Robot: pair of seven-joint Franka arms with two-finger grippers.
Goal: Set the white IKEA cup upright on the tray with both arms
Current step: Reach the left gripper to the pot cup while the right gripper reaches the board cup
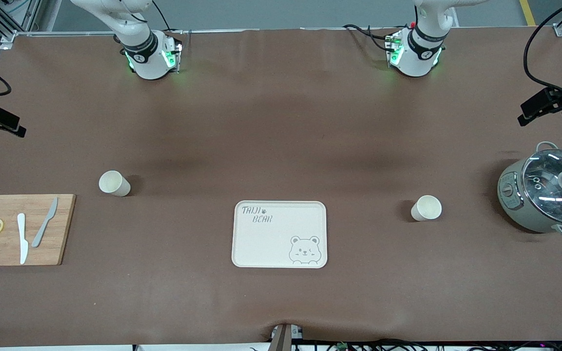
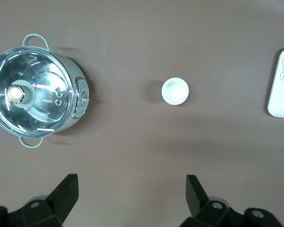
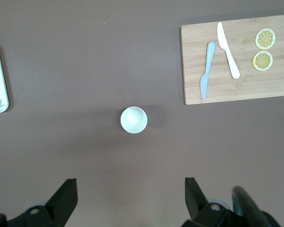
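Two white cups stand with their openings up on the brown table. One cup is toward the left arm's end and shows in the left wrist view. The other cup is toward the right arm's end and shows in the right wrist view. The cream tray with the bear drawing lies between them, with nothing on it. My left gripper is open and empty, high over the table beside its cup. My right gripper is open and empty, high over the table beside the other cup. Both grippers show in the front view.
A wooden cutting board with two knives and two lemon slices lies at the right arm's end. A grey pot with a glass lid stands at the left arm's end. Black gripper fingers reach in at both table ends.
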